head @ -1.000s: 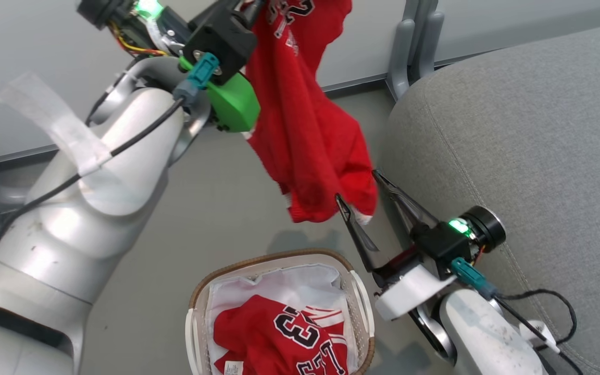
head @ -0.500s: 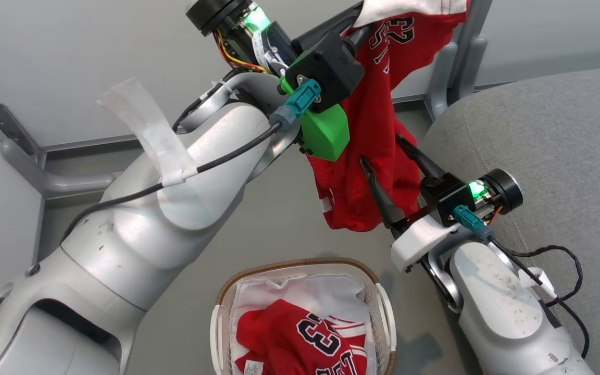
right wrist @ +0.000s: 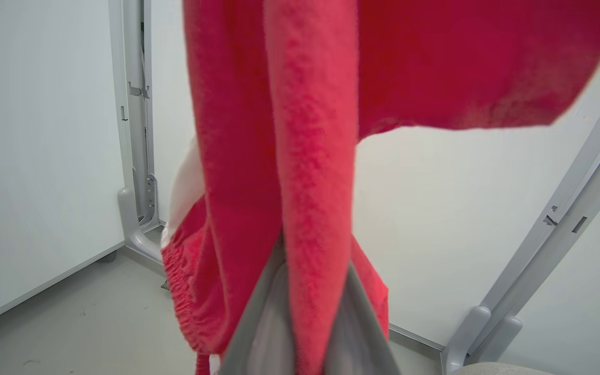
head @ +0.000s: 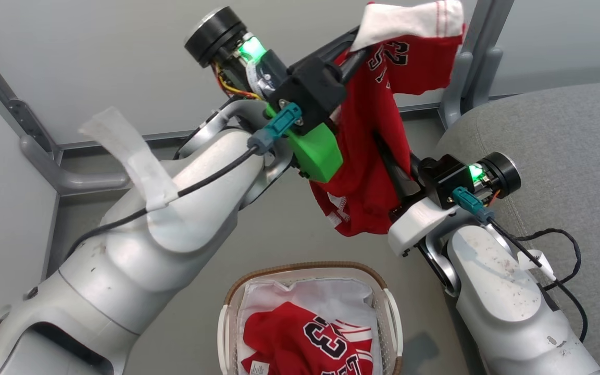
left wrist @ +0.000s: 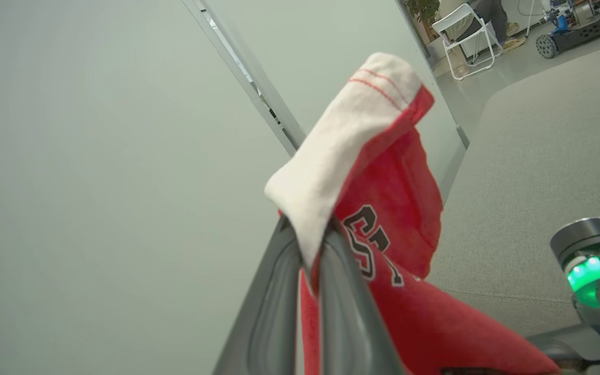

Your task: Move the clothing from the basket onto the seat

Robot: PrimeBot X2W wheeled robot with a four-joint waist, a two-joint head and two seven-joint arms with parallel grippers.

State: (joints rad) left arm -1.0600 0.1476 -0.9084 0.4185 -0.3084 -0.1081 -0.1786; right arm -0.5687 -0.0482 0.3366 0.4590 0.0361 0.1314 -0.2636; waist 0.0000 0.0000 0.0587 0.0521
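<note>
Left tool (left wrist: 308, 237): clamped on red white-trimmed jersey (head: 365, 172).
Right tool (right wrist: 314, 250): clamped on its lower fold.
Light-grey upholstered seat (head: 565, 130): right of both.

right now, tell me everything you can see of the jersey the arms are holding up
The jersey is red knit with a white trim stitched in red and black, white-outlined numerals. It hangs crumpled in the air, clear of the basket and beside the seat. The left gripper is shut on its white-trimmed top edge; the right gripper pinches a lower fold.
</note>
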